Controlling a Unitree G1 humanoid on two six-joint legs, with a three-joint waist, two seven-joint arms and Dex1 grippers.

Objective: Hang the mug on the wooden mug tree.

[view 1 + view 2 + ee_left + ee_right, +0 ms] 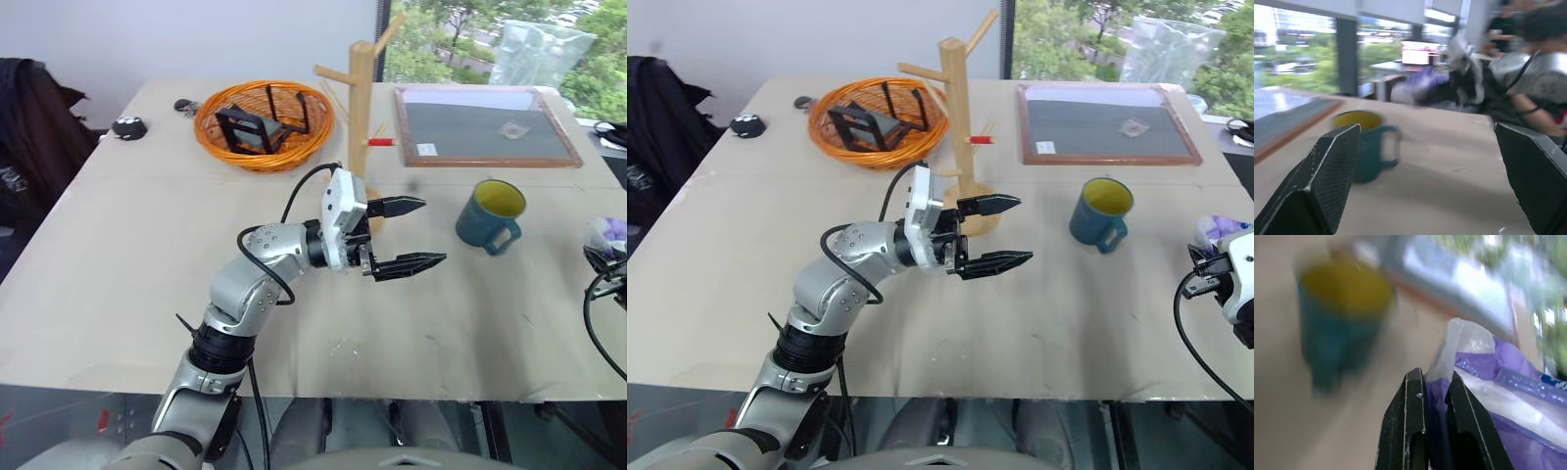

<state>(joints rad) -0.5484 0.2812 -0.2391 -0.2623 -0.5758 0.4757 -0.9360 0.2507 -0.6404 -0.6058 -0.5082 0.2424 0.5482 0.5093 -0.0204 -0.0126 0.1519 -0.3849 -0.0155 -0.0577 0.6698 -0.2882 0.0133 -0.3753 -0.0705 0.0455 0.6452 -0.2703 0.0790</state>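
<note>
The mug stands upright on the bench, right of centre in the head views, its loop handle turned toward the lower right of the frame and nothing touching it. The wooden mug tree rises at upper centre, just beside the orange wicker basket, its red-tipped peg jutting toward the framed board.

The left gripper hovers at frame centre with its fingers spread wide and empty, pointing toward the mug but still apart from it. The right gripper sits at the right edge, fingers pinched narrowly, apparently on the plastic of the purple tissue pack.

The mug looks like glazed ceramic: rigid, fairly heavy for its size, smooth enough to slip, and likely to chip if dropped. A hold across the rim and wall opposite the handle seems best, leaving the loop free to slide over a peg.
</note>
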